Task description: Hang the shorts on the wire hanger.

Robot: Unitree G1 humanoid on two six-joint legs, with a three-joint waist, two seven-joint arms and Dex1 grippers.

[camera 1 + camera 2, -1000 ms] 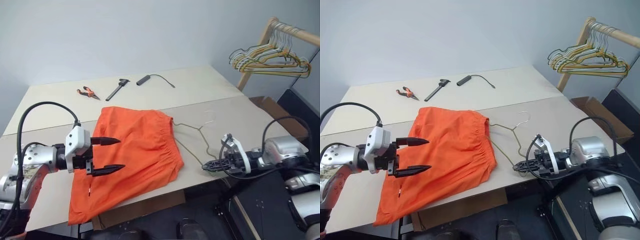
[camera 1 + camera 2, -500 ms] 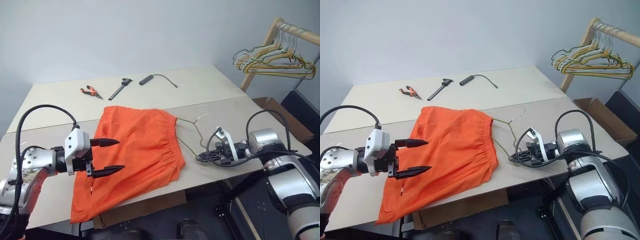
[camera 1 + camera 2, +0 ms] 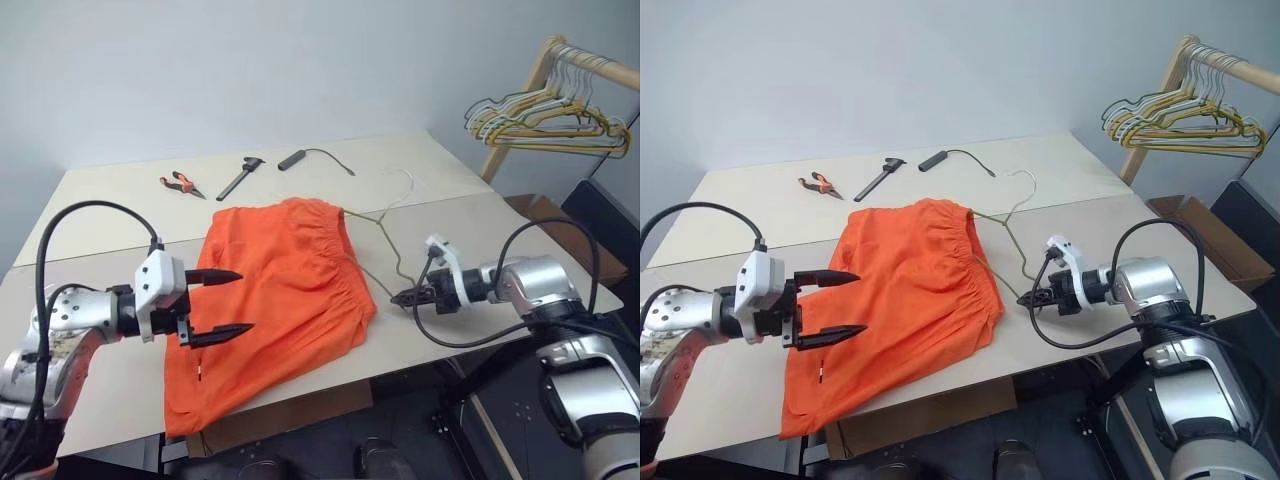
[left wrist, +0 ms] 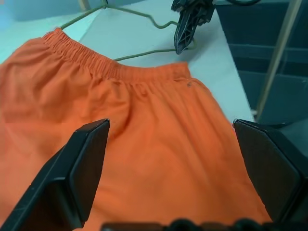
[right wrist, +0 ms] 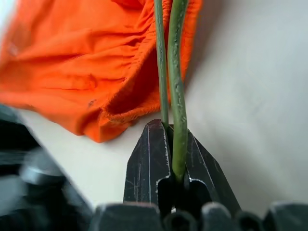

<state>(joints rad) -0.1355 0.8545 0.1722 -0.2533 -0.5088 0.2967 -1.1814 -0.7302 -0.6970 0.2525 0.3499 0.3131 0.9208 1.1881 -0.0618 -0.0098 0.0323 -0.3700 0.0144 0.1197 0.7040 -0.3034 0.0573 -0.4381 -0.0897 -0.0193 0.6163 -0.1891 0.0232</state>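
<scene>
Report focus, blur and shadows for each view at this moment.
Head views: even, soft light, all sharp, with a faint shadow under the left gripper on the shorts. Left wrist view: the fingers are soft, the shorts in focus. Right wrist view: the wire hanger and the right gripper shut on it are crisp; the shorts behind are blurred and shade the table beside them.
</scene>
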